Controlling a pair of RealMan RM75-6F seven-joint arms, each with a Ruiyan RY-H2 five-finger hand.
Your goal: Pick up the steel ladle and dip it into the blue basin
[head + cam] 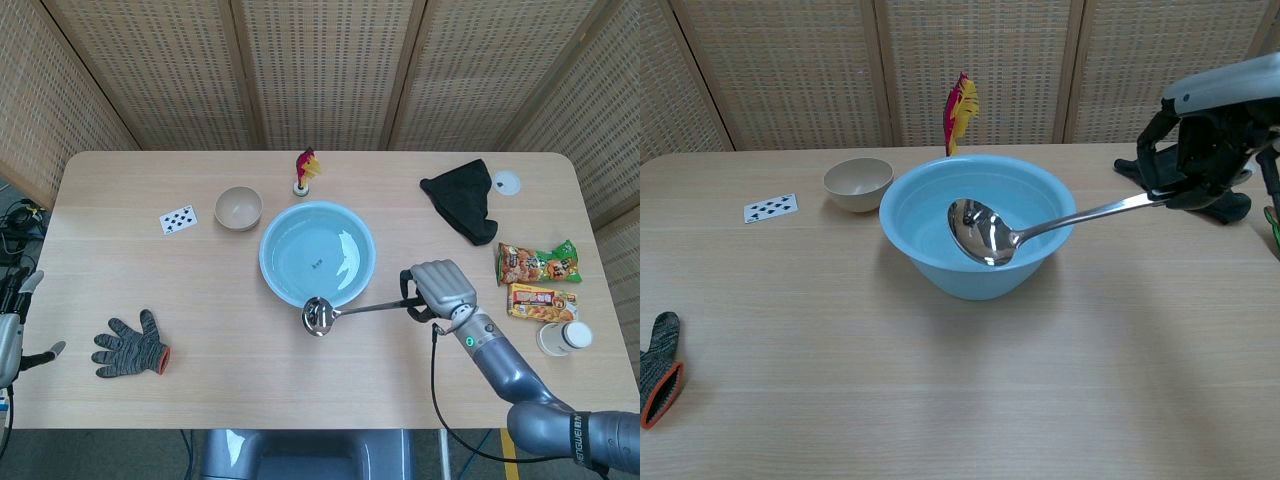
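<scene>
Steel ladle point(985, 232) held clear of the table point(240, 380), handle grasped at its far end by the right hand point(1200, 160), fingers curled around it. Handle runs level toward the blue basin point(283, 285); in the head view the ladle's cup sits over the basin's near rim, in the chest view it shows over the basin's opening. Left hand point(12, 340) at the table's left edge, fingers apart, grasping nothing. Grey glove point(130, 346) lies near that hand
</scene>
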